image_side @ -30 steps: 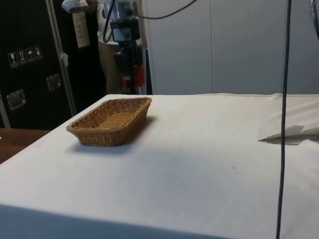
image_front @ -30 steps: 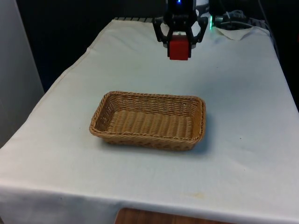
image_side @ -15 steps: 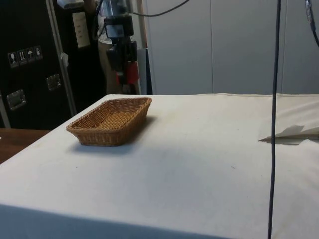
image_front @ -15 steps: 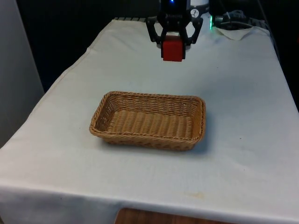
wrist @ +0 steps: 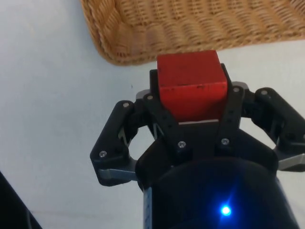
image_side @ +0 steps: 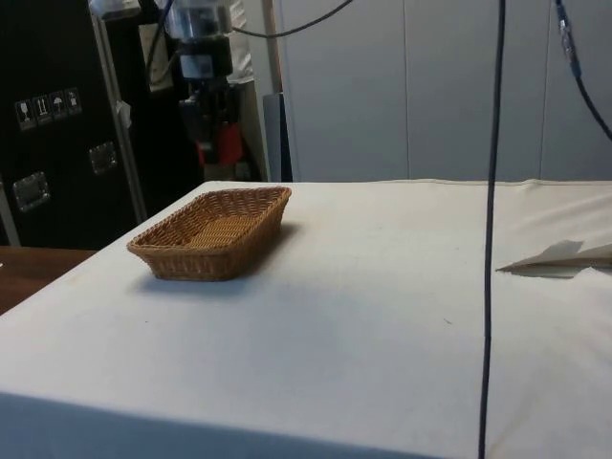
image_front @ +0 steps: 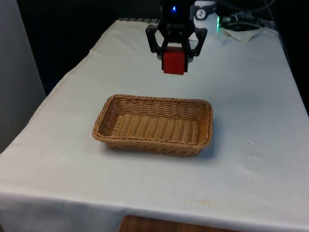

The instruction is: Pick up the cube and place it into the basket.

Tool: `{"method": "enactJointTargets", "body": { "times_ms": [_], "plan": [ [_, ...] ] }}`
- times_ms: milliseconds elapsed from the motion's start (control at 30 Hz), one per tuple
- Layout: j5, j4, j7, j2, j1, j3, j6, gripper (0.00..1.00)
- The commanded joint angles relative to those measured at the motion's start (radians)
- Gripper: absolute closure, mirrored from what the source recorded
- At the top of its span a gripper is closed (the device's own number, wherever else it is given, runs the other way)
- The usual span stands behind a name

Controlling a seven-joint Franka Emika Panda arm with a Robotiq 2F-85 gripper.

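Jaws (image_front: 174, 62): I read them as closed on the cube (image_front: 174, 62), one finger on each of two opposite faces.
Cube vs. jaws: the red cube sits between the fingers and projects past the fingertips (in the wrist view (wrist: 191, 86) its free end stands clear of both fingers).
Cube height: I see it held in the air above the surface (image_front: 251, 96), touching neither cloth nor basket.
Cube vs. basket: in the front view it hangs beyond the far rim of the basket (image_front: 153, 124), about over the rim's middle; in the side view the cube (image_side: 222, 144) is above and behind the basket's far end (image_side: 212, 232).
Wrist check: the basket's woven corner (wrist: 143, 33) lies just past the cube, with white cloth directly under the jaws (wrist: 191, 102).
Basket: rectangular wicker, flat on the surface, long side across the front view; I see nothing inside it.
Surface: white cloth.
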Motion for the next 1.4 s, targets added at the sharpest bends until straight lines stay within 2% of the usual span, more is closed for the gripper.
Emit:
{"method": "enactJointTargets", "body": {
  "times_ms": [0,33,333,367,400,533,633,700,733,933,1000,1033,1267,1300,1367],
  "plan": [
    [0.008,0.018,0.001,0.014,-0.003,0.002,-0.01,1.0],
    [0.001,0.011,0.002,0.01,0.0,0.0,0.0,1.0],
    [0.017,0.116,0.016,0.117,-0.007,0.0,-0.001,1.0],
    [0.009,0.105,0.015,0.104,-0.003,-0.003,0.002,1.0],
    [0.018,0.124,0.017,0.126,-0.008,-0.001,0.0,1.0],
    [0.022,0.156,0.025,0.164,-0.008,-0.005,0.006,1.0],
    [0.026,0.181,0.034,0.204,-0.013,-0.007,0.019,1.0],
    [0.022,0.179,0.035,0.205,-0.009,-0.01,0.021,1.0],
    [0.029,0.19,0.037,0.222,-0.014,-0.009,0.029,1.0],
    [0.039,0.212,0.045,0.277,-0.019,-0.018,0.069,1.0],
    [0.036,0.207,0.045,0.277,-0.014,-0.023,0.072,1.0],
    [0.043,0.214,0.047,0.29,-0.019,-0.022,0.084,1.0],
    [0.047,0.224,0.062,0.344,-0.022,-0.031,0.137,1.0],
    [0.041,0.218,0.06,0.335,-0.018,-0.034,0.13,1.0],
    [0.046,0.226,0.071,0.363,-0.022,-0.033,0.156,1.0]
  ]
}}
